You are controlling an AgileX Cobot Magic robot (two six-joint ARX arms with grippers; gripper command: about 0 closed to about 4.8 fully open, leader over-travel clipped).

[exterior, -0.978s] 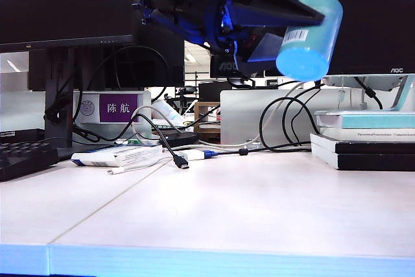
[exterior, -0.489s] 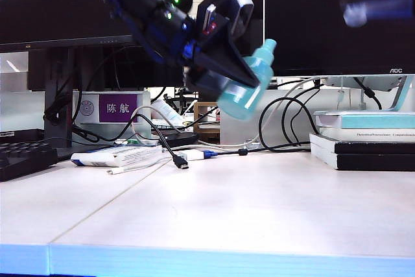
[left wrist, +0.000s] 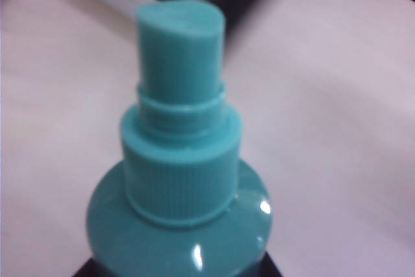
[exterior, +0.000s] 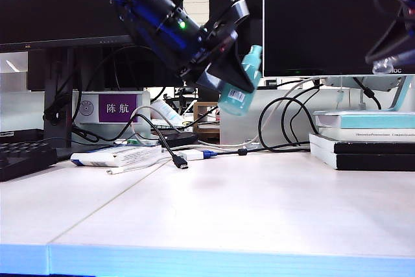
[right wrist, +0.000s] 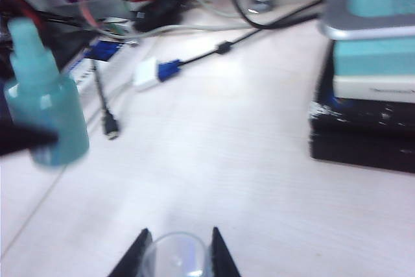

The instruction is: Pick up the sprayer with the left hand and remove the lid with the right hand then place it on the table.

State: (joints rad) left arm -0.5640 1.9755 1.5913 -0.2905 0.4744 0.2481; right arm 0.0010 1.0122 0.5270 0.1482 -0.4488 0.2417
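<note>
Above white table [exterior: 259, 205], ribbed teal sprayer [left wrist: 178, 173]

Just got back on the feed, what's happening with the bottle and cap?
The left gripper holds the teal sprayer in the air, above the back of the table near the cables. Its nozzle is bare: the cap is already off. The right gripper, high up on the right side, has the clear lid between its jaws. The lid has not yet been set down on the table.
</note>
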